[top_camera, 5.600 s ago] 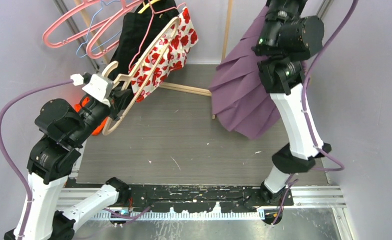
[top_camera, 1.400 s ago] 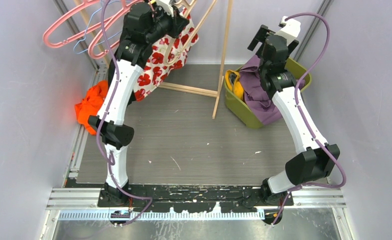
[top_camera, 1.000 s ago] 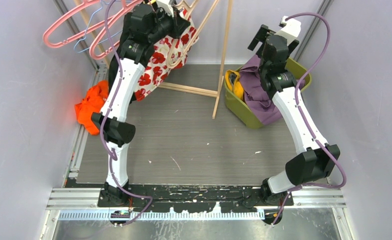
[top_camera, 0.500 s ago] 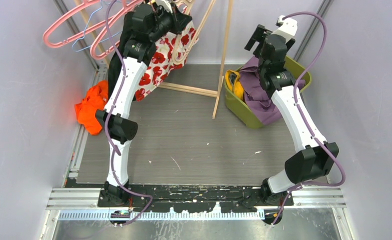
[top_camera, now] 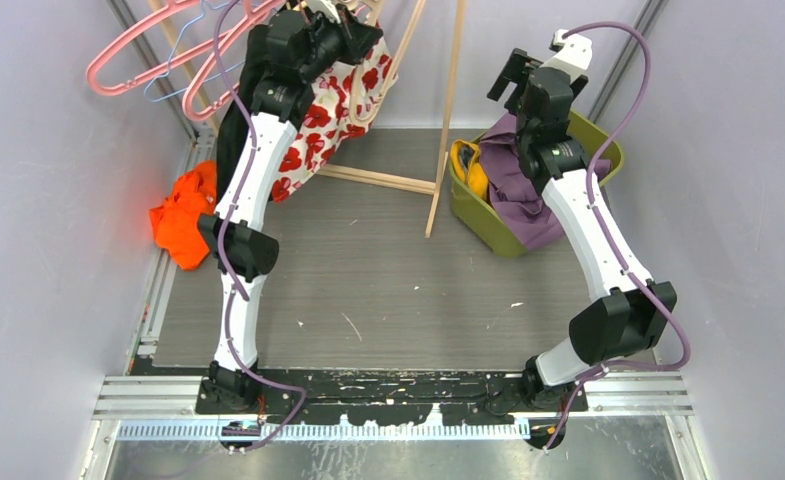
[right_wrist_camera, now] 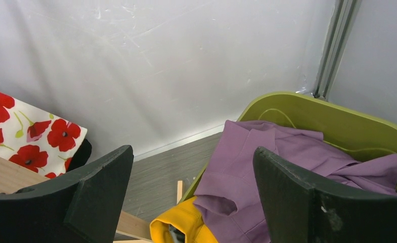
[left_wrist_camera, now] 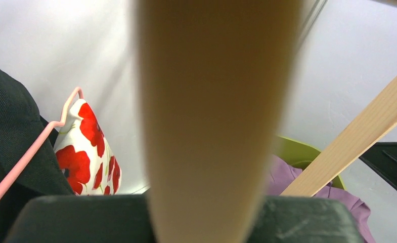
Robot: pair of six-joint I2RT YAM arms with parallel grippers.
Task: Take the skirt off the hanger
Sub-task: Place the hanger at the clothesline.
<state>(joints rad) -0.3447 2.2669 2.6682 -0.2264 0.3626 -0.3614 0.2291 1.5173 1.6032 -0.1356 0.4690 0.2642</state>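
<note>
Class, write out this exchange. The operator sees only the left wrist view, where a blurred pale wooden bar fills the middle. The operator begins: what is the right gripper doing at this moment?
Observer: The right gripper is open and empty, raised near the olive-green plastic bin.
Operator: Is the purple skirt alone in that bin?
Observer: No. A yellow garment lies against the purple skirt inside it.
Operator: Is any cloth lying outside the bin?
Observer: Yes, a crumpled orange cloth lies on the grey table, by the left wall.
</note>
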